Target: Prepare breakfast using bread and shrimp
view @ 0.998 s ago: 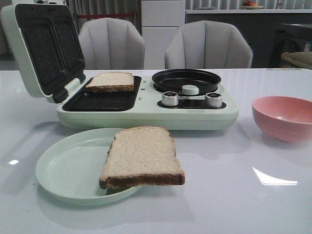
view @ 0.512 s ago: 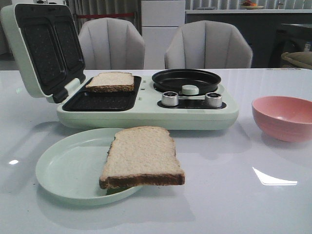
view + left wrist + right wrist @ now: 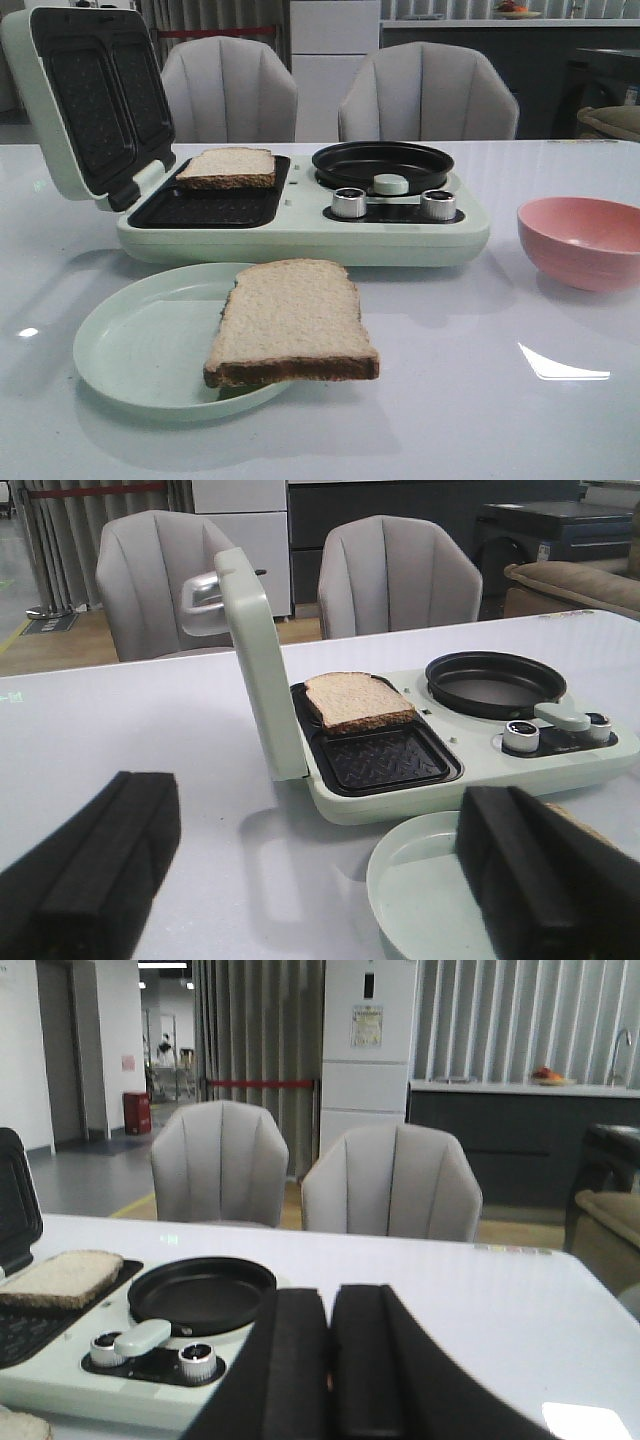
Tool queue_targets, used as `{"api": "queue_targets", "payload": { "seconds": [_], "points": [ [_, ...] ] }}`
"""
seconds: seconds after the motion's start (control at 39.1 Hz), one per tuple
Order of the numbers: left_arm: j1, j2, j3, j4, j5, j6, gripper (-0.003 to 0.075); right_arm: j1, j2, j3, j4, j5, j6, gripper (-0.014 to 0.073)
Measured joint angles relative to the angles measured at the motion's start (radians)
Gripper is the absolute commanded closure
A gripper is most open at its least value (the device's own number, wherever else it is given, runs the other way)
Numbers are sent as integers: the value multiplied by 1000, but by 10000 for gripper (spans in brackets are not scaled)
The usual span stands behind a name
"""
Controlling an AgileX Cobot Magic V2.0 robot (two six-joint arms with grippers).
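One slice of bread (image 3: 290,320) lies on the pale green plate (image 3: 130,350) and hangs over its right rim. A second slice (image 3: 228,167) sits in the far tray of the open sandwich maker (image 3: 300,235). No shrimp shows in any view. Neither gripper appears in the front view. My left gripper (image 3: 315,880) is open above the table, its fingers well short of the plate, holding nothing. My right gripper (image 3: 329,1360) is mostly shut, pads slightly apart, hovering near the maker's round pan (image 3: 203,1293).
A pink bowl (image 3: 583,240) stands at the right; its inside is partly in view. The maker's lid (image 3: 85,100) stands open at the left. Two knobs (image 3: 350,203) sit on its front. Two grey chairs (image 3: 425,95) are behind the table.
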Motion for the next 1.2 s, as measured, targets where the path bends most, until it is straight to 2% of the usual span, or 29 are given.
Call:
{"api": "queue_targets", "payload": {
  "seconds": [0.15, 0.43, 0.54, 0.69, 0.79, 1.02, 1.2],
  "points": [
    [0, 0, 0, 0, 0, 0, 102, 0, 104, -85, -1, 145, 0, 445],
    [0, 0, 0, 0, 0, 0, 102, 0, 144, -82, -1, 199, 0, 437],
    [0, 0, 0, 0, 0, 0, 102, 0, 176, -84, -1, 222, 0, 368],
    [0, 0, 0, -2, 0, 0, 102, 0, 269, -118, 3, 255, 0, 168],
    [0, 0, 0, -2, 0, 0, 102, 0, 351, -148, 27, 256, 0, 94],
    [-1, 0, 0, -2, 0, 0, 102, 88, 591, -215, 143, 259, 0, 87],
    [-1, 0, 0, -2, 0, 0, 102, 172, 835, -328, 295, 284, 0, 87]
  ]
}}
